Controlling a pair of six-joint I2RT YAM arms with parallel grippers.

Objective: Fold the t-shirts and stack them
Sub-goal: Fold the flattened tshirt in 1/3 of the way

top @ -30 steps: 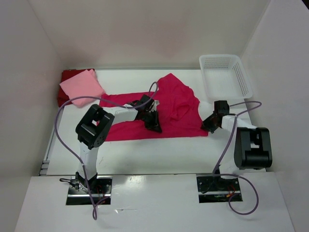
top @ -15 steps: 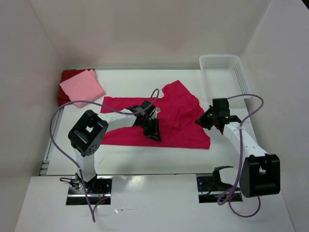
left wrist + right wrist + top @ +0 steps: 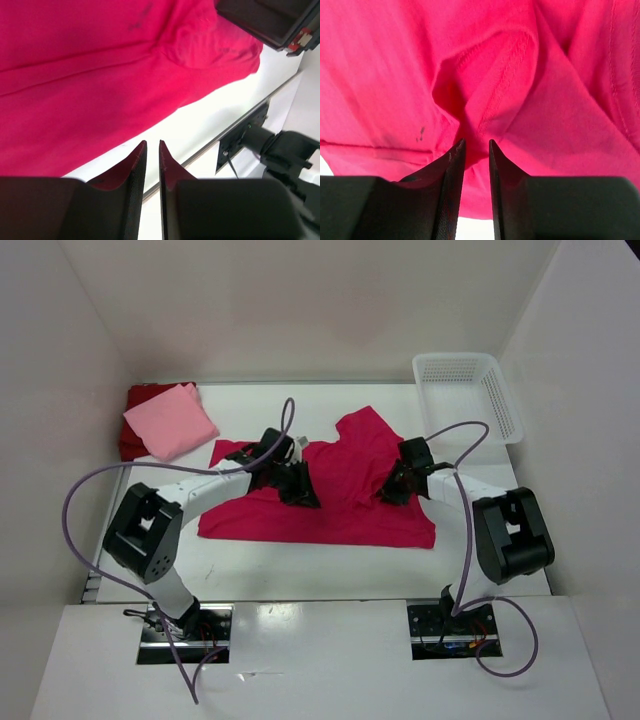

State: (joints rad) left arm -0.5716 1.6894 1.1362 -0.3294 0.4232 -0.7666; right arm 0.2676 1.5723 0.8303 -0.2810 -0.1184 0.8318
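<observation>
While the crimson-magenta shirt (image 3: 340, 512) lies spread across the middle of the desk (image 3: 300, 562), partly doubled over and not yet a neat fold, it is attended from both sides. The left fingers (image 3: 134, 167) are held over its left half with only a narrow gap between them; bare desk is seen through the gap and no cloth is caught. The right fingers (image 3: 447, 170) are parted somewhat wider, just short of a raised, stitched hem on the right half, and nothing is gripped there either.

Several faults may be expected. Since the fabric is bunched at the hem, two layers could be pinched together, so that the under layer would be dragged and the fold skewed. A narrow left gap could be closed on nothing, or scraped along the desk. An unequal pull from the two sides would twist the panel.

The cloth is judged to be a thin, matte, limp knit with double rows of stitching and soft creases. The fingers are black, wedge-shaped and finely ribbed; the desk is smooth and white.

At the far left the light pink shirt (image 3: 170, 422), folded roughly square, is laid on the dark red shirt (image 3: 134, 398). A white lattice basket (image 3: 470, 361) stands at the far right.
</observation>
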